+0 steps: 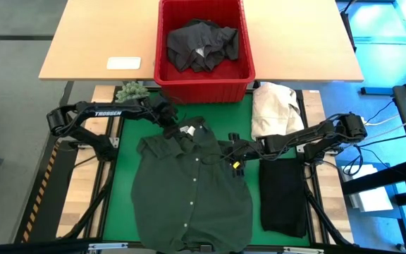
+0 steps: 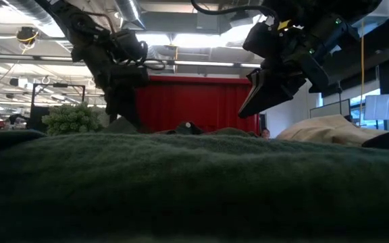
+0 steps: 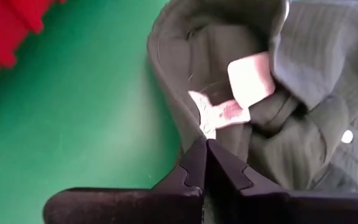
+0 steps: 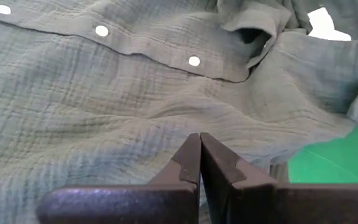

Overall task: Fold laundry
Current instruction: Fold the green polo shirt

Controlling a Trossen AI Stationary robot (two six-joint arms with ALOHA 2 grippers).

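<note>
The task was judged to be partly done. On the green mat [image 1: 118,190] of the desk, a dark green shirt [image 1: 189,194] was spread flat, button front up, collar toward the red basket [image 1: 203,70], and no fold was yet seen in it. To its right, a black garment [image 1: 282,194] was laid as a neat oblong, which was taken as already folded. More dark laundry [image 1: 204,44] was seen crumpled in the basket, so several pieces were judged to be left. A cream-white heap [image 1: 275,109] was seen beside the basket, apart from the work.

The left arm was stretched in from the mat's left edge, its left claw [image 1: 169,116] brought down at the shirt's collar. In the left wrist view the jaws were seen pressed together at the collar's edge by the white labels [image 3: 241,93]; whether cloth was pinched between them could not be told.

The right arm was reached in from the right, across the top of the black garment, with the right claw [image 1: 232,156] set at the shirt's right edge near the shoulder. Its jaws were likewise seen closed, tips low over the wrinkled cloth, with no fabric seen gripped.
</note>
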